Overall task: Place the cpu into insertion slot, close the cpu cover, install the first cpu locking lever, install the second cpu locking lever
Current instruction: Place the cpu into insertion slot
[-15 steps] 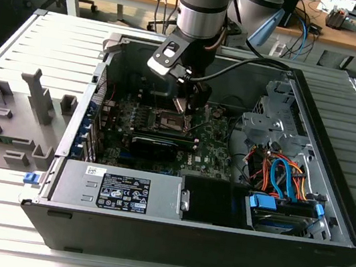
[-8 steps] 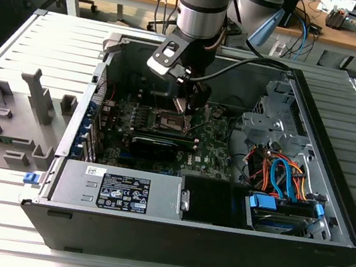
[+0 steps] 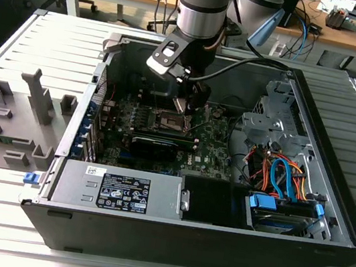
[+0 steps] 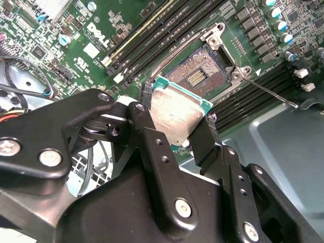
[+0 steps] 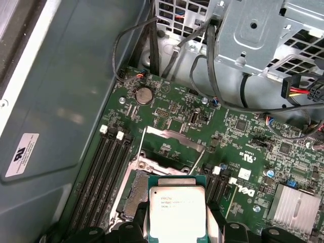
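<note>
Gripper point(image 4: 177, 130): fingers pinched on the cpu point(image 4: 174, 106) edges.
Insertion slot point(image 4: 198, 73): uncovered, contacts seen in the second wrist view.
Cpu cover point(image 5: 171, 134): swung open, seen in the first wrist view.

The silvery cpu point(image 4: 177, 114) is hanging tilted between the jaws, just over the dark insertion slot point(image 4: 198, 71), mid-frame in the exterior view. The cpu cover point(image 5: 172, 135) is standing open.

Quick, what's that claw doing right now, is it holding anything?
The gripper: shut on the cpu, holding it close to the empty insertion slot.
</note>
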### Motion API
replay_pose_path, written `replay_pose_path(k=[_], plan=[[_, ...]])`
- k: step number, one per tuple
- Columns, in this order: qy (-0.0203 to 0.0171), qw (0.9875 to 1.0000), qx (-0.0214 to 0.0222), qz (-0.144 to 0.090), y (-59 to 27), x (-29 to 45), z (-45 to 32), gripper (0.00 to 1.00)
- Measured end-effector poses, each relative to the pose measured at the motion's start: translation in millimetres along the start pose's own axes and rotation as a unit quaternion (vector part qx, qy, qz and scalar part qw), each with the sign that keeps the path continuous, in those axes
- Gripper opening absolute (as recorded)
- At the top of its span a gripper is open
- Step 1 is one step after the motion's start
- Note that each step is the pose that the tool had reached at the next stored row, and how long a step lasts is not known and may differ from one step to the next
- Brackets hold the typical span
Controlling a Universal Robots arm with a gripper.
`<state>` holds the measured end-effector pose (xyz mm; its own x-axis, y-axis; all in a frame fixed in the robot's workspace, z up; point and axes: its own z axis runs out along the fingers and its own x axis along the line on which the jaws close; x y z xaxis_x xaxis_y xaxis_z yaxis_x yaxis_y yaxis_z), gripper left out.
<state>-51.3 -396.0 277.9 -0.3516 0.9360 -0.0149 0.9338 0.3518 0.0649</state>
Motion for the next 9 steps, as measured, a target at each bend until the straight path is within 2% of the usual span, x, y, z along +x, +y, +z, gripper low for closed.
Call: replay_pose_path(k=[9], plan=[[-0.001,1.0,0.0003,0.007,0.0,0.0,0.0,0.54]])
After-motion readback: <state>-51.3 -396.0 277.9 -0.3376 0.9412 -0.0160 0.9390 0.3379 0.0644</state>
